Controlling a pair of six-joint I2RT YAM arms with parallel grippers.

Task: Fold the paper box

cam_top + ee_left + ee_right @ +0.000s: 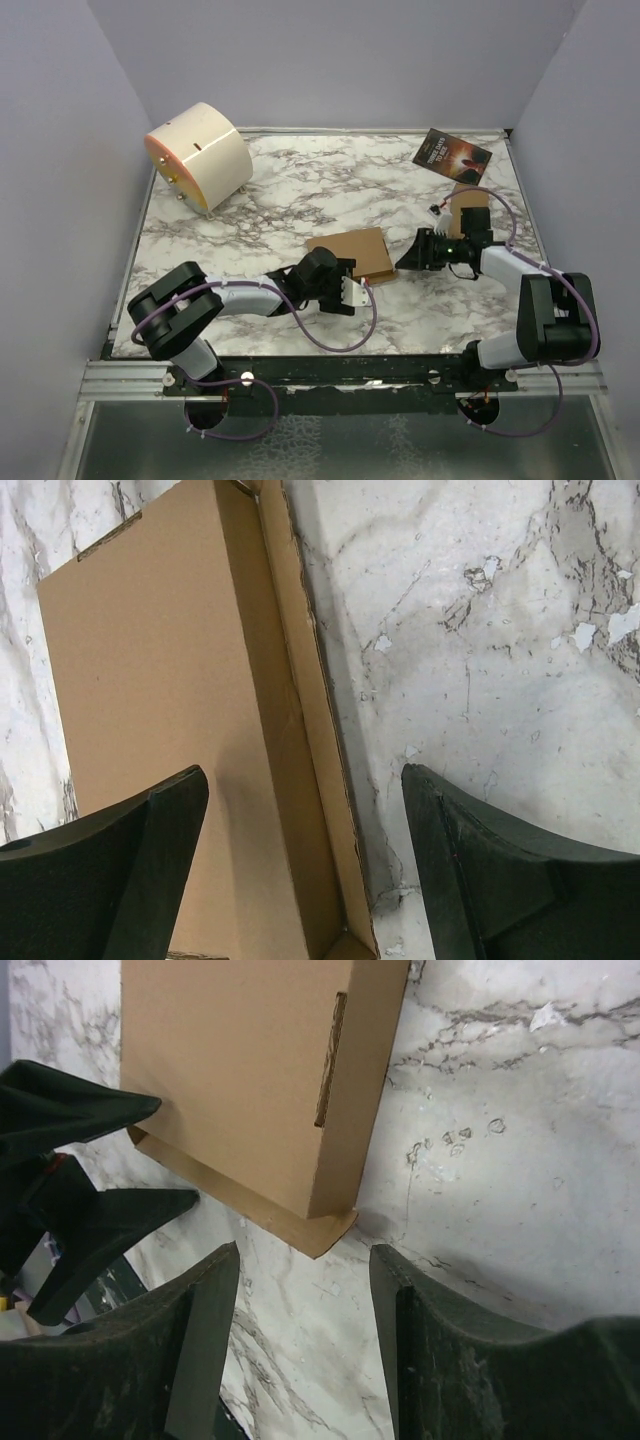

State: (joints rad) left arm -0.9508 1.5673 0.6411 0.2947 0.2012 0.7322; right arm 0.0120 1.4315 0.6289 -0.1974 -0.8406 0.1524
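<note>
Showing in both wrist views: paper box (230, 1070) slot (330, 1060)

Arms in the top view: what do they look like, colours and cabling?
The left arm and right arm match: black joint housings, white link shells, a thin purple cable looping along each. The left gripper and right gripper have broad, matte black, wedge-shaped fingers.

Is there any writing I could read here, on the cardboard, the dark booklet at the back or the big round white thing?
On the dark booklet: a few lines of pale lettering, too small and blurred to read.
On the paper box: none; plain brown in every view.
On the round white drum: no lettering visible.
</note>
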